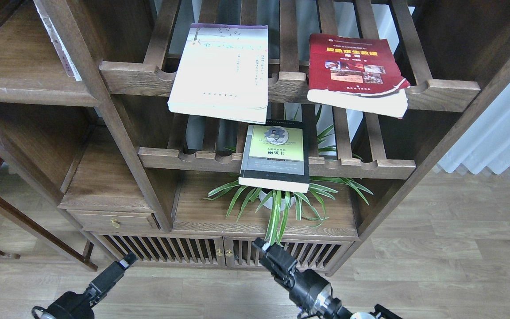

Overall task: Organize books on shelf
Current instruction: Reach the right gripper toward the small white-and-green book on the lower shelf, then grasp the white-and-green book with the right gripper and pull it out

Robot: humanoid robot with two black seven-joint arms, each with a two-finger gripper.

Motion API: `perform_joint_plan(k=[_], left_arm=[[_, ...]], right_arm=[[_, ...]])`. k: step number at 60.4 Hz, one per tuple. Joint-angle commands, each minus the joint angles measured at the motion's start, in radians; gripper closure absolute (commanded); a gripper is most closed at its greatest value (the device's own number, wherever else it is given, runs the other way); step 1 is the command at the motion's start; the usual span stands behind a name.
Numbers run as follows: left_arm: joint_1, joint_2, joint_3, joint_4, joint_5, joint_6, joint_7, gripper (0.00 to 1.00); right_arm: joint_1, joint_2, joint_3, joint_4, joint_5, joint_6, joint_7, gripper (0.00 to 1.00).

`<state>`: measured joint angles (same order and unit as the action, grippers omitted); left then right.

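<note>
Mostly, a dark-brown wooden bookcase is filling the view, standing on a pale wood-plank floor (458, 248) with a white curtain (498, 133) hanging at the right. Two slatted racks are crossing its middle: the upper rack (450, 91) is carrying the white book (222, 71) with the purple top strip and, well apart to its right, the dark red book (354, 73), both overhanging the front rail. The lower rack (184, 159) is holding the black-grey book (275, 155) with a yellow-green panel, its near edge hanging above a potted plant (277, 201). The plant is sitting on the solid flat shelf (202, 212) beneath, over slatted cabinet doors. Both arms are reaching up from the bottom edge, well below the books. The left gripper (124, 261) is pointing up and right and the right gripper (264, 246) up and left; whether either pair of jaws is parted or closed, I cannot tell.
</note>
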<state>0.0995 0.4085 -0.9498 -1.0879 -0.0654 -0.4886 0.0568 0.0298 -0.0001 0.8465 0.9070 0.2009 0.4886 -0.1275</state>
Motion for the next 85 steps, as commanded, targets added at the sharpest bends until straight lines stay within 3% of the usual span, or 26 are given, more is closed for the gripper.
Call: perform_joint_plan(k=[1, 16, 22, 26, 48, 60, 67, 74, 75, 78, 81, 85], left_arm=[[0.000, 0.001, -0.010, 0.036, -0.001, 0.000, -0.002, 0.00], [0.002, 0.003, -0.017, 0.076, -0.001, 0.000, -0.002, 0.00], [0.002, 0.003, -0.017, 0.077, -0.001, 0.000, -0.002, 0.00], [0.002, 0.003, -0.017, 0.077, -0.001, 0.000, -0.002, 0.00], [0.002, 0.007, -0.026, 0.095, -0.001, 0.000, -0.003, 0.00], [0.002, 0.010, -0.027, 0.095, -0.001, 0.000, -0.005, 0.00], [0.002, 0.009, -0.027, 0.100, -0.001, 0.000, -0.005, 0.00], [0.002, 0.010, -0.030, 0.102, -0.001, 0.000, -0.006, 0.00], [0.003, 0.010, -0.036, 0.102, -0.001, 0.000, -0.005, 0.00], [0.003, 0.010, -0.038, 0.102, -0.001, 0.000, -0.005, 0.00], [0.003, 0.010, -0.041, 0.102, -0.001, 0.000, -0.005, 0.00], [0.003, 0.010, -0.043, 0.102, -0.001, 0.000, -0.005, 0.00]], right_arm=[[0.010, 0.000, -0.001, 0.032, 0.002, 0.000, 0.000, 0.00], [0.050, 0.000, -0.001, 0.102, -0.003, 0.000, 0.008, 0.00], [0.082, 0.000, 0.005, 0.101, 0.002, 0.000, 0.060, 0.00], [0.114, 0.000, 0.023, 0.099, 0.003, 0.000, 0.127, 0.00], [0.163, 0.000, 0.037, 0.081, 0.048, 0.000, 0.180, 0.03], [0.162, 0.000, 0.059, 0.063, 0.063, 0.000, 0.221, 0.22], [0.162, 0.000, 0.088, 0.049, 0.081, 0.000, 0.233, 0.43], [0.156, 0.000, 0.097, 0.041, 0.083, 0.000, 0.233, 0.53], [0.151, 0.000, 0.098, 0.043, 0.084, 0.000, 0.233, 0.62], [0.148, 0.000, 0.098, 0.043, 0.083, 0.000, 0.233, 0.70], [0.147, 0.000, 0.102, 0.038, 0.084, 0.000, 0.235, 0.88], [0.147, 0.000, 0.102, 0.033, 0.086, 0.000, 0.233, 0.94]])
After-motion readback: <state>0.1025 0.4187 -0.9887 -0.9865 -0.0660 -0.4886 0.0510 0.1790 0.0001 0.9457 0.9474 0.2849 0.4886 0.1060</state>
